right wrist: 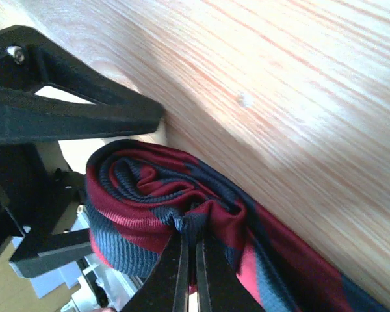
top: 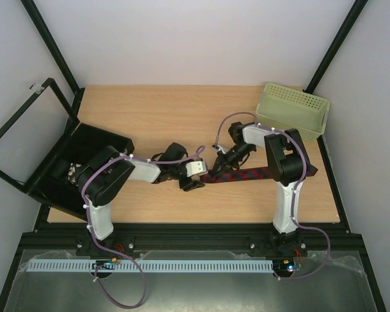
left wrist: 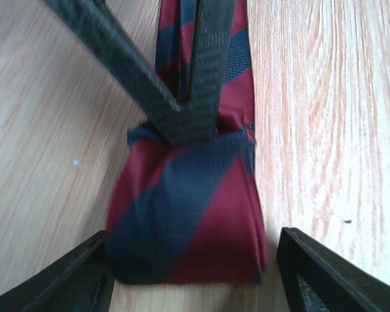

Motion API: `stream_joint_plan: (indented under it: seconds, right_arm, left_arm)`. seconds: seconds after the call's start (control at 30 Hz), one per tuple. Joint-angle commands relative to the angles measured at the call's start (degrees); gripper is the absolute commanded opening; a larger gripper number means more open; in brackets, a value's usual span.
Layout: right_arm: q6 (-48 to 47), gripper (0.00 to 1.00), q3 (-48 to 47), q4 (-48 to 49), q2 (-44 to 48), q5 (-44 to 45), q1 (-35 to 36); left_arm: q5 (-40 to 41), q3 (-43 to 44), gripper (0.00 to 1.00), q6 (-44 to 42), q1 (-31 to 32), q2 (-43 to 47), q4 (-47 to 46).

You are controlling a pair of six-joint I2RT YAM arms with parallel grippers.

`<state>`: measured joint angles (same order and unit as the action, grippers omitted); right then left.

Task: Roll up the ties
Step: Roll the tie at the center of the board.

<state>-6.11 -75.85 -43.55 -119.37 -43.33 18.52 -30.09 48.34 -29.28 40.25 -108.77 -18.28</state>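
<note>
We pinch the rolled tie [right wrist: 136,188] with our right jaws; left jaws sit wide, so it may unroll.

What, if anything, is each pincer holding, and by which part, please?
The right pincer pinches the striped necktie at the centre of its rolled end. The left pincer is open astride the roll, holding nothing.

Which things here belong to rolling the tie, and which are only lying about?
For the job: striped tie, partly rolled; left gripper, jaws open beside the roll; right gripper, jaws pinching the roll's centre.
Lying about: green basket; black box.
</note>
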Motion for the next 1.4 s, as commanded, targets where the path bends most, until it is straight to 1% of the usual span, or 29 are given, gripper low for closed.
stream_joint_plan:
  seconds: [0.0, 0.13, 0.27, 0.47, 0.63, 0.7, 0.73, 0.83, 0.93, 0.97, 1.0, 1.07, 1.13, 1.2, 1.27, 1.37]
  right_arm:
    - [-4.1, 0.01, 2.9, 0.1, -3.1, 8.4, -2.9]
    - [-5.7, 0.01, 2.6, 0.0, -4.6, 9.9, -5.0]
    - [-6.9, 0.01, 3.1, 0.6, -4.4, 11.8, -5.2]
    - [-6.6, 0.01, 3.6, 2.3, -3.8, 12.1, -5.2]
    - [-5.4, 0.01, 3.2, 3.0, -3.2, 11.5, -5.0]
    - [-5.2, 0.01, 3.3, 3.2, -2.9, 11.1, -4.9]
    - [-5.2, 0.01, 3.3, 3.2, -2.6, 11.0, -4.8]
    - [-5.5, 0.01, 3.0, 2.8, -2.1, 10.6, -4.8]
    - [-6.2, 0.02, 1.5, 1.2, -1.5, 10.4, -5.0]
    - [-6.4, 0.04, 0.9, 0.5, -1.1, 10.1, -5.1]
    - [-6.7, 0.09, 0.1, -0.9, -0.4, 9.8, -5.3]
    - [-8.1, 0.19, -2.4, -4.4, 0.6, 8.7, -5.9]
    - [-10.2, 0.25, -4.5, -7.7, 2.2, 6.8, -7.0]
    - [-12.1, 0.30, -4.6, -10.3, 4.1, 5.3, -8.0]
    - [-14.2, 0.33, -3.5, -13.0, 5.2, 4.3, -8.4]
    - [-14.7, 0.31, 0.0, -14.3, 6.1, 3.1, -8.4]
  left_arm:
    - [-3.1, -1.5, 0.73, 0.9, -0.3, 3.8, 3.7]
    - [-3.6, -1.7, 0.79, 3.6, 0.0, 4.3, 0.4]
    - [-3.0, -0.6, 0.81, 7.6, 0.8, 1.3, -4.8]
    - [-2.9, 4.4, 0.80, 16.6, 1.9, -4.9, -11.1]
    - [-4.3, 6.4, 0.78, 19.3, 2.5, -7.4, -12.9]
    - [-4.2, 6.6, 0.75, 20.3, 2.7, -8.0, -13.5]
    - [-3.9, 6.7, 0.70, 20.6, 2.7, -8.3, -13.4]
    - [-2.3, 5.9, 0.48, 20.6, 3.0, -8.4, -13.9]
    - [-2.1, 4.5, 0.33, 18.4, 3.1, -7.9, -13.6]
    - [-1.8, 4.0, 0.30, 17.5, 3.2, -7.8, -13.1]
    - [-1.3, 3.3, 0.27, 16.9, 3.2, -7.7, -13.0]
    - [-0.2, 1.9, 0.23, 15.8, 3.3, -7.1, -13.0]
    - [1.0, 0.4, 0.21, 15.0, 3.3, -6.4, -13.4]
    - [1.7, -0.8, 0.20, 14.7, 3.3, -5.8, -13.6]
    - [2.0, -1.5, 0.20, 14.6, 3.3, -5.4, -13.7]
    - [1.9, -1.3, 0.20, 14.4, 3.4, -5.0, -12.7]
